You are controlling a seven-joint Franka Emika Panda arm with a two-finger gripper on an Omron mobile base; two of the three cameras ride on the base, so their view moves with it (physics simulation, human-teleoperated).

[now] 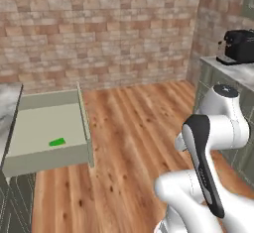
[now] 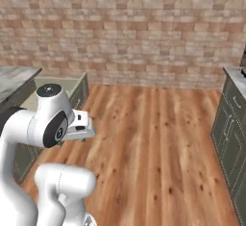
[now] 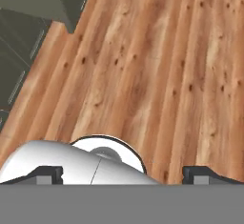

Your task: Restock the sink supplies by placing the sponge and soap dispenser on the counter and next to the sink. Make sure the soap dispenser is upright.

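The sponge (image 1: 57, 142), judged light and soft, is best pinched across its flat sides; it lies in the open drawer (image 1: 30, 165), well apart from the wide-open, empty gripper (image 3: 123, 173).

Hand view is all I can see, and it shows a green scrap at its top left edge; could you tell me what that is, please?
Observer: It is the flat bright green sponge, lying on the floor of an open pale sage-green drawer.
Operator: Thank you. What stands further to the right of it?
Observer: Across the wooden floor, a black coffee machine stands on the grey marble counter.
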